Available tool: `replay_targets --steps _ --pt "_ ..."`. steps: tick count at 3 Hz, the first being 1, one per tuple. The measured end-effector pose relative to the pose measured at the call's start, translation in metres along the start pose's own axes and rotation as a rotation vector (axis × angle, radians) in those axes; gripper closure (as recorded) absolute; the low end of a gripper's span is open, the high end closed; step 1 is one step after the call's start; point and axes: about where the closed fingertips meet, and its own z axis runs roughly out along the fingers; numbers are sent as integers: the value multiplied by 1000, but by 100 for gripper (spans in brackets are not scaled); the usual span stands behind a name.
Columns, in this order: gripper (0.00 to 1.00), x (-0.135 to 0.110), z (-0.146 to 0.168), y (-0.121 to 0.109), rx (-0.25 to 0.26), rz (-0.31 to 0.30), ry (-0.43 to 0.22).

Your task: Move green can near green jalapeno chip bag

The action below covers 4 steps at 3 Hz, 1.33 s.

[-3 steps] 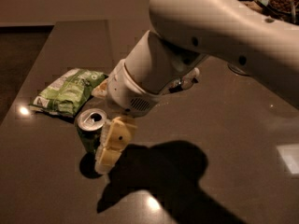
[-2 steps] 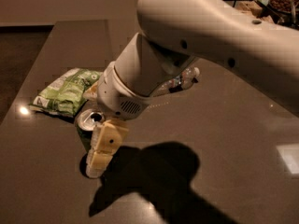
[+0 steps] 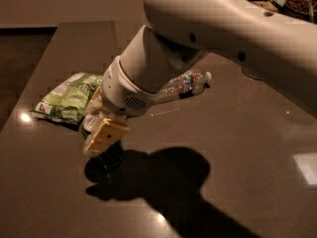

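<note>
Since the earlier frame, your two-finger gripper (image 3: 103,137) has swung in over the small dark green metal drink can (image 3: 112,153) and now covers its silver top, which was in plain sight before. The white arm (image 3: 223,29) comes down steeply from the upper right, so the wrist hides the can's upper half. Whether the gripper has closed on the can cannot be told from this view.

The can stands on the glossy dark brown table (image 3: 247,157), just beside the near right corner of the flat, crinkled light green and white chip bag (image 3: 69,98). The two look apart, though the wrist masks the gap.

A clear plastic bottle (image 3: 187,85) lies on its side behind the arm, well away from the work.

You meet the can from above probably because a tall, narrow cylinder is most securely taken across its sides. As the bag is already close, only a short move should be needed.
</note>
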Motion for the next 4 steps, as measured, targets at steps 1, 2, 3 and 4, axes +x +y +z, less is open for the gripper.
replay_targets --steps 1,2,3,4 --pt "65 -1 -7 -12 14 -2 2" --pt "88 -10 -10 -27 28 -20 12" --pt "100 -20 -6 -46 38 -35 24" --pt "100 -27 4 -63 42 -22 -1"
